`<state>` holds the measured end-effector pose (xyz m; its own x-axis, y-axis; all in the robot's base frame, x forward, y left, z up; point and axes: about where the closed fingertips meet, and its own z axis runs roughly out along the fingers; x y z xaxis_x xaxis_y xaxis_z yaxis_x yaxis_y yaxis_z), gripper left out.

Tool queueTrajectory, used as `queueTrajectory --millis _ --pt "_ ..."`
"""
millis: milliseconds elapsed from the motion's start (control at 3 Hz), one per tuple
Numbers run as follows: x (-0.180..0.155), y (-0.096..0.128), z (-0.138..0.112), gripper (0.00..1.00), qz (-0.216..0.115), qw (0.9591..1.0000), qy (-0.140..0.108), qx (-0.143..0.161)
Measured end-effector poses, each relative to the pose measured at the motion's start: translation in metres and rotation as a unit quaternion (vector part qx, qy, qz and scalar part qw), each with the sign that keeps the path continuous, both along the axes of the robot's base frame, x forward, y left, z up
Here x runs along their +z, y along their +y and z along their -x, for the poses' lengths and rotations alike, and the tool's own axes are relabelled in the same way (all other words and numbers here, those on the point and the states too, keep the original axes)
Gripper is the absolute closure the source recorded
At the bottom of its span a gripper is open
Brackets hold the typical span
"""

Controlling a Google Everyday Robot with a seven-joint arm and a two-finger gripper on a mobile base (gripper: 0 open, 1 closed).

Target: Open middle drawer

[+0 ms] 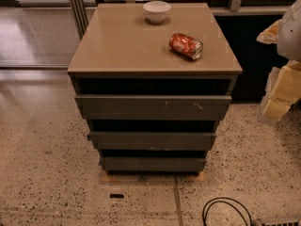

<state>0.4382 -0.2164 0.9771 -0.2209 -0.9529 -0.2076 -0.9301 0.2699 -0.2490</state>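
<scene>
The cabinet (154,41) stands on the speckled floor with three dark grey-brown drawer fronts stacked below its tan top. The middle drawer (153,140) is the second front, flat and without a handle. None of its inside shows. Above it is the taller front with white scratch marks (153,107). Below it is the lowest, shortest front (153,164). My gripper (281,92), with white and pale yellow parts, hangs at the right edge of the view. It is well to the right of the cabinet, higher than the cabinet top, and touches nothing.
A white bowl (157,11) sits at the back of the cabinet top and a red can (186,45) lies on its side at the right. A black cable loop (227,212) lies on the floor at the front right. A small dark object (117,196) lies in front of the cabinet.
</scene>
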Motion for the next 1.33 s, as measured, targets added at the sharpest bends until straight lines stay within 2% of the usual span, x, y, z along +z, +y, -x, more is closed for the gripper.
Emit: queueTrajectory --millis 333,667,1333 --pt "0.001 0.0 0.0 0.0 0.001 1.0 -0.004 0.0" --pt "-0.021 -0.004 0.0 0.0 -0.009 0.9999 -0.007 -0.003" --pt "-0.098 -0.018 0.005 0.0 -0.032 0.9993 0.009 -0.018"
